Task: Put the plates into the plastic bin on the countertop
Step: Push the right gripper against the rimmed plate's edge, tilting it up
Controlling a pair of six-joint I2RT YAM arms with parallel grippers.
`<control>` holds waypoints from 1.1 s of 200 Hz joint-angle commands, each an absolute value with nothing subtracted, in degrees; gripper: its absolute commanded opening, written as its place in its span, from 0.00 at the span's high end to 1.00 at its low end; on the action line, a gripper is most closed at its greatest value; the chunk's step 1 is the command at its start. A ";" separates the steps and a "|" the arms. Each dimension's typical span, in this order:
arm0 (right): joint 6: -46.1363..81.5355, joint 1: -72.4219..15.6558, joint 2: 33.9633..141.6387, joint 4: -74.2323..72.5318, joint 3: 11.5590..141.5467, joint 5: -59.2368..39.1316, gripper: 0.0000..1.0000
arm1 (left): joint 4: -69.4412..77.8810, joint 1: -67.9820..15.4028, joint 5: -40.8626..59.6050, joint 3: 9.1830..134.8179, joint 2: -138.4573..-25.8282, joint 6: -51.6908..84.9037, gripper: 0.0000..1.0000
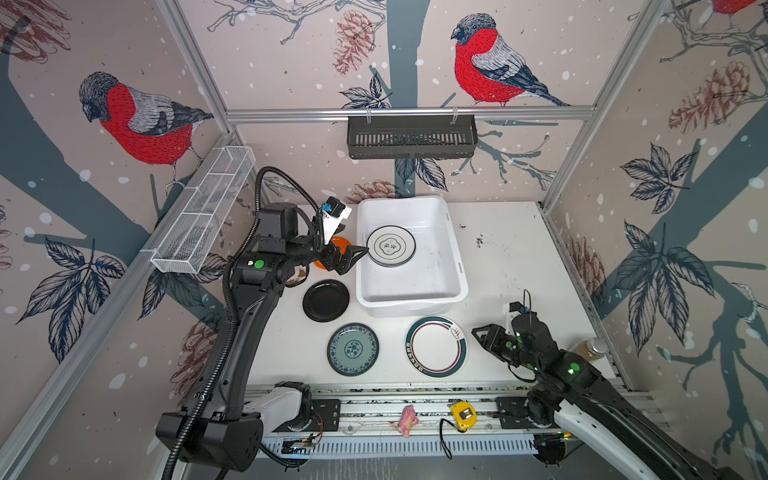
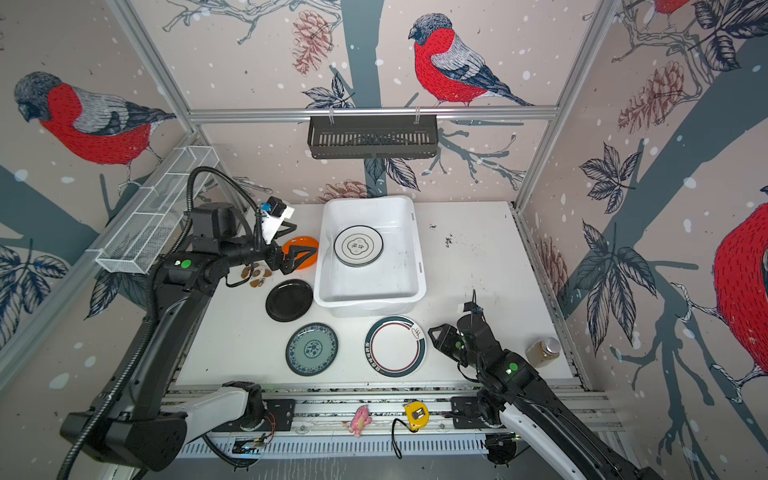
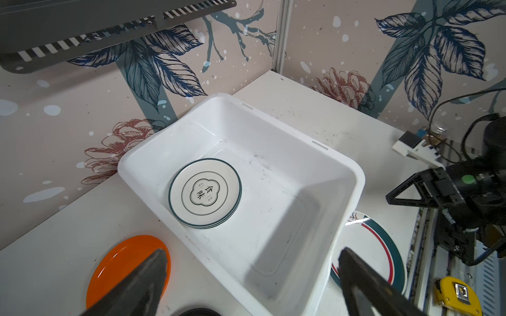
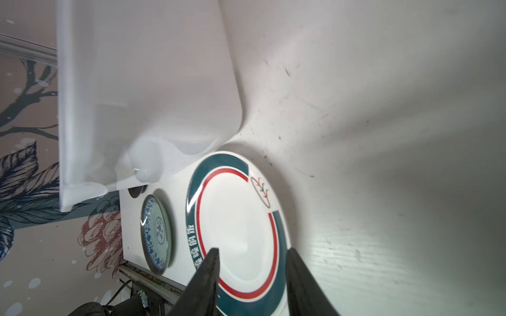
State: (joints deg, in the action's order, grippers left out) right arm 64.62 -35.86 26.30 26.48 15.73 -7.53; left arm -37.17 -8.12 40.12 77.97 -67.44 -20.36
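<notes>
The white plastic bin [image 1: 403, 308] stands on the countertop [image 1: 511, 257] with a stack of white dark-ringed plates [image 1: 390, 246] inside. To its left lie an orange plate [image 2: 300, 245] and a black plate [image 1: 326, 300]. In front of it lie a teal floral plate [image 1: 353, 349] and a white plate with a teal and red rim [image 1: 436, 346]. My left gripper [image 1: 352, 258] hangs wide open over the orange plate's edge, by the bin's left rim [image 3: 191, 240], holding nothing. My right gripper [image 1: 478, 334] is open, just right of the teal-and-red plate [image 4: 235, 219], with nothing gripped.
A black slotted basket [image 1: 411, 137] hangs on the back rail and a white wire-mesh tray [image 1: 203, 212] on the left wall. A jar [image 1: 588, 349] stands at the right edge. A yellow tape measure [image 1: 462, 415] and a pink toy [image 1: 407, 419] lie on the front rail.
</notes>
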 commanded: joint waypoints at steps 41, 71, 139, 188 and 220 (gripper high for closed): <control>67.57 -35.93 26.82 21.30 11.72 -9.58 0.59 | -37.54 -8.17 43.16 76.01 -67.55 -21.72 0.03; 67.91 -36.03 29.16 17.90 9.91 -11.14 0.59 | -37.35 -8.17 43.33 75.30 -67.45 -21.62 0.03; 65.99 -36.65 35.77 12.39 9.23 -13.72 0.59 | -36.47 -8.18 44.12 74.45 -66.93 -20.74 0.03; 64.55 -37.00 38.16 12.23 9.75 -13.89 0.60 | -36.19 -8.16 44.38 73.40 -66.93 -20.92 0.03; 63.55 -37.26 40.46 11.20 10.76 -14.14 0.61 | -35.48 -8.17 44.05 73.06 -67.23 -20.48 0.04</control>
